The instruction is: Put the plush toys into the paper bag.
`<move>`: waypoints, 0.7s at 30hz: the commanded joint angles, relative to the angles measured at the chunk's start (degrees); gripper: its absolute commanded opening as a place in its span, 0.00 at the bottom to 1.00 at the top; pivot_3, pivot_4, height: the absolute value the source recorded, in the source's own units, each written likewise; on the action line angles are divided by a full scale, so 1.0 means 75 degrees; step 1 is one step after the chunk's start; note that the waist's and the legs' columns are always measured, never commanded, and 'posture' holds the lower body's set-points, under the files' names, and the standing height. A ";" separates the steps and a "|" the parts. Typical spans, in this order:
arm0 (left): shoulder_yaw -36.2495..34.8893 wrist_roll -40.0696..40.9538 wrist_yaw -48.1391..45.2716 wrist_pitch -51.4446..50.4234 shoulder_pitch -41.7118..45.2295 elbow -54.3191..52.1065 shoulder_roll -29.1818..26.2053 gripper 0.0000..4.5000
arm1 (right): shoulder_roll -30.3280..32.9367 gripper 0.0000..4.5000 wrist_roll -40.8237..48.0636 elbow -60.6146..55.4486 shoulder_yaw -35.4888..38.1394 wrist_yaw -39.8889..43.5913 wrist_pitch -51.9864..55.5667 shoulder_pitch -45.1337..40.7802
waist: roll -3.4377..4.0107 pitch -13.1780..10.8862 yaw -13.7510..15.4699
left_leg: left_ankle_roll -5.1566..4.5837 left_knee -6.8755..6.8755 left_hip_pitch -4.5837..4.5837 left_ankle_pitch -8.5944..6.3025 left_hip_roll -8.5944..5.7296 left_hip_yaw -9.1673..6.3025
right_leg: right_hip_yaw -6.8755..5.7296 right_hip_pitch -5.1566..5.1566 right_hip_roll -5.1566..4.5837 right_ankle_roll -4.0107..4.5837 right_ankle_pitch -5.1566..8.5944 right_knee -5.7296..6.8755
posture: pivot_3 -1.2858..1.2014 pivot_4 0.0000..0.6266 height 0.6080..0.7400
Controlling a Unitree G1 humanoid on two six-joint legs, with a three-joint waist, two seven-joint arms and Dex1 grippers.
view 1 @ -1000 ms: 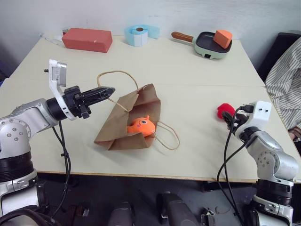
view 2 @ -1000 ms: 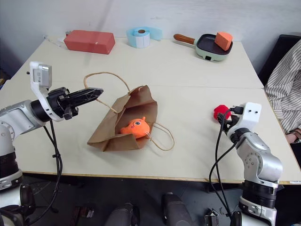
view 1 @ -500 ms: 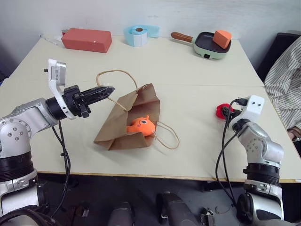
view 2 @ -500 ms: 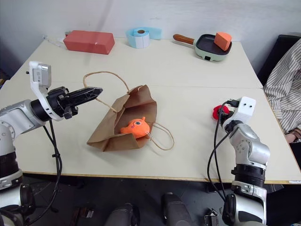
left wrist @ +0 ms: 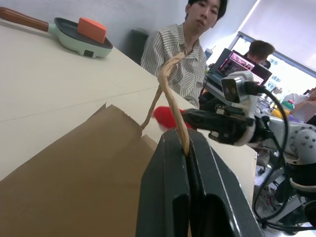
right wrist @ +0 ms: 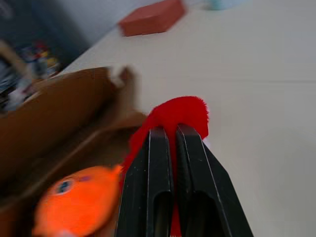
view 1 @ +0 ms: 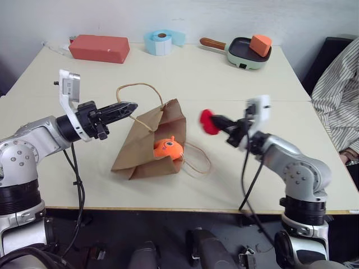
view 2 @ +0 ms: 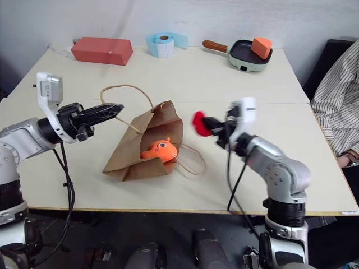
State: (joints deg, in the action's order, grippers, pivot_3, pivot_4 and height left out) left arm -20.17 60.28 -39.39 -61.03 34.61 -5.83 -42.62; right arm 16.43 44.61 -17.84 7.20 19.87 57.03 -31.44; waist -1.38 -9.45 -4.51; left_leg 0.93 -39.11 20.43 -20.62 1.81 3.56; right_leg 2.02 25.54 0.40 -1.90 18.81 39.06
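Midway through the task, the right gripper [view 1: 217, 124] is clamped on the red toy [view 1: 207, 121] and carries it above the table [view 1: 224, 73], just beside the bag [view 1: 150, 147] on its right side. The left gripper [view 1: 127, 107] is closed on one cord handle [view 1: 134, 87], holding that handle up so that the mouth stays lifted. The orange toy [view 1: 168, 148] already lies at the mouth, between the paper walls (its face turned toward the camera, a thin cord at its top). The step in hand, by judgement, is delivery of the second toy; the next move calls for bringing the red toy over the opening, lowering it past the paper edge beside the orange one, and only then parting the fingers. The bag lies flat on its side, its long axis running from the near-left folded bottom to the far-right mouth, so that the opening faces the approaching right gripper. The second handle [view 1: 197, 162] trails loose on the table near the orange toy and could snag the descent.
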 commanded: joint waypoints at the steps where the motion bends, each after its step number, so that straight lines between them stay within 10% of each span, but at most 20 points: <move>1: -0.0065 -0.0027 -0.0113 0.0224 0.0196 0.0037 0.0015 0.00 | -0.0373 0.01 -0.0459 0.0532 -0.1262 0.0357 -0.0121 -0.0781 | 0.0000 0.0000 -0.0018 | -0.0001 0.0000 0.0002 0.0000 -0.0001 0.0000 | 0.0000 0.0001 -0.0001 0.0000 0.0000 -0.0001 | 0.52 0.24 1.00; 9: 0.0045 -0.0059 -0.0088 0.0330 0.0223 0.0008 0.0241 0.00 | -0.1905 0.01 -0.2319 0.4249 -0.2505 0.0889 -0.2168 -0.3095 | -0.0001 0.0000 -0.0065 | 0.0001 -0.0003 0.0006 0.0003 -0.0001 -0.0002 | -0.0004 0.0009 -0.0003 0.0001 0.0000 0.0000 | 0.52 0.24 1.00; 17: 0.0005 0.0025 0.0062 0.0267 0.0154 -0.0129 0.0356 0.00 | -0.1546 0.63 -0.2078 0.3245 -0.2128 0.1423 -0.1285 -0.3082 | -0.0005 0.0003 -0.0031 | -0.0006 -0.0003 0.0027 0.0000 -0.0003 -0.0026 | -0.0021 0.0010 -0.0013 0.0000 0.0000 -0.0011 | 0.52 0.24 1.00; 21: 0.0023 0.0053 0.0126 0.0219 0.0148 -0.0154 0.0409 0.00 | -0.0532 0.63 -0.1555 0.1507 -0.1625 0.1492 -0.0147 -0.2275 | -0.0006 0.0004 0.0000 | -0.0006 -0.0003 0.0036 0.0000 -0.0004 -0.0048 | -0.0025 0.0009 -0.0013 0.0000 0.0000 -0.0015 | 0.52 0.24 1.00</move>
State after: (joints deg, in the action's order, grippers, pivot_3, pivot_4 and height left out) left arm -19.21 59.88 -38.61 -59.65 35.33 -5.48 -39.27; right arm 10.53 30.14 0.16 -8.02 30.57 52.50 -49.82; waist -1.42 -9.42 -4.51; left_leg 0.89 -39.14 20.73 -20.62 1.77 3.15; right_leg 1.84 25.61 0.30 -1.90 18.81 38.93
